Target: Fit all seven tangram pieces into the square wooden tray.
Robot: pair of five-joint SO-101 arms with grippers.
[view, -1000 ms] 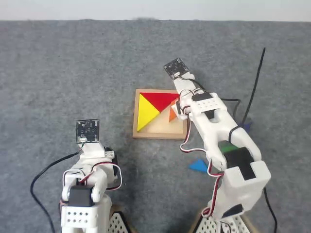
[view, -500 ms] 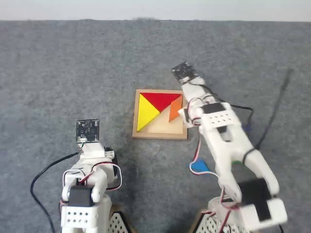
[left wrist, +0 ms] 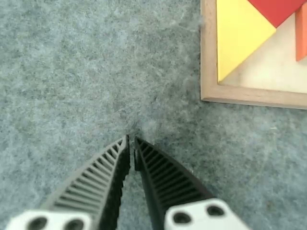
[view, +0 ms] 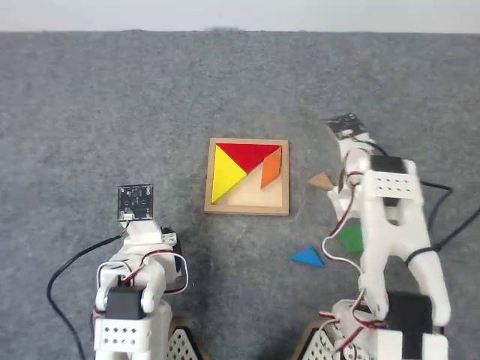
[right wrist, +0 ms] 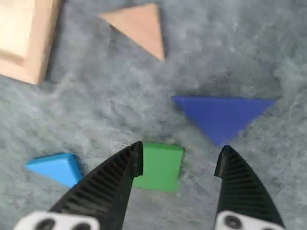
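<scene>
The square wooden tray (view: 247, 209) lies mid-table and holds a red triangle (view: 245, 154), a yellow triangle (view: 227, 173) and an orange parallelogram (view: 271, 167). Right of the tray on the mat lie a tan triangle (view: 321, 180), a green square (view: 350, 238) and a light blue triangle (view: 307, 256). The right wrist view also has a dark blue triangle (right wrist: 221, 114) beside the green square (right wrist: 161, 165). My right gripper (right wrist: 181, 160) hangs open above these loose pieces, holding nothing. My left gripper (left wrist: 131, 141) is shut over bare mat, short of the tray's corner (left wrist: 209, 91).
Grey felt mat (view: 112, 112) covers the table, with wide free room to the left and behind the tray. Cables (view: 64, 274) trail near both arm bases at the front edge.
The right arm has swung away from the tray to the right, leaving the orange parallelogram in the tray. The tan triangle is uncovered. The left arm has not moved.
</scene>
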